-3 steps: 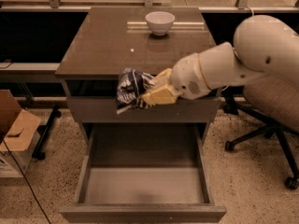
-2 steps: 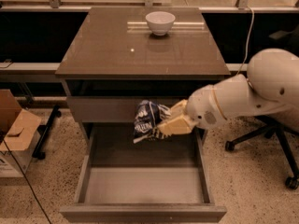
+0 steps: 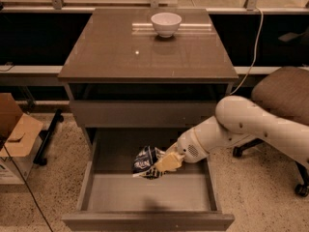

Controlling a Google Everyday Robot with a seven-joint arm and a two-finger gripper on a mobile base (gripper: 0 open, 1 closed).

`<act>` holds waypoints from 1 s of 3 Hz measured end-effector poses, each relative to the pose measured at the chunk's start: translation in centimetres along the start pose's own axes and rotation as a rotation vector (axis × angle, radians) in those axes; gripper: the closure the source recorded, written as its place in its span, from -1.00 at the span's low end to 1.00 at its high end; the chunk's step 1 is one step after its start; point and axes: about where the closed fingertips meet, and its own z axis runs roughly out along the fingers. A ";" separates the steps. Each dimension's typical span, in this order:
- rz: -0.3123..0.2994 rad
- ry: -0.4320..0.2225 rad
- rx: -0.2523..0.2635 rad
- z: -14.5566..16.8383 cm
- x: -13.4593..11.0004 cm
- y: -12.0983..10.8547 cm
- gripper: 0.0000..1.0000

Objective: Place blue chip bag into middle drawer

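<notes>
The blue chip bag (image 3: 147, 161) is a crinkly dark-blue bag with white markings, held over the back part of the open middle drawer (image 3: 148, 193). My gripper (image 3: 162, 163) is shut on the blue chip bag's right side, its tan fingers (image 3: 170, 161) clamped on it. The white arm reaches in from the right, over the drawer's right wall. The bag hangs just above the plain grey drawer floor. The drawer is pulled out wide toward the camera.
A white bowl (image 3: 166, 23) stands at the back of the cabinet top (image 3: 145, 52). A shut shallow drawer front (image 3: 145, 112) sits above the open one. An office chair (image 3: 282, 100) stands at right, a cardboard box (image 3: 17, 134) at left.
My arm has swung down from the cabinet's front edge, lowering the blue chip bag into the open middle drawer. The bag stays in my grip.
</notes>
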 end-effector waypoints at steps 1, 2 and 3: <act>0.065 0.007 -0.028 5.6 0.4 -2.8 1.00; 0.155 -0.023 -0.031 10.8 1.2 -5.2 1.00; 0.226 -0.063 0.001 13.7 2.4 -7.6 0.63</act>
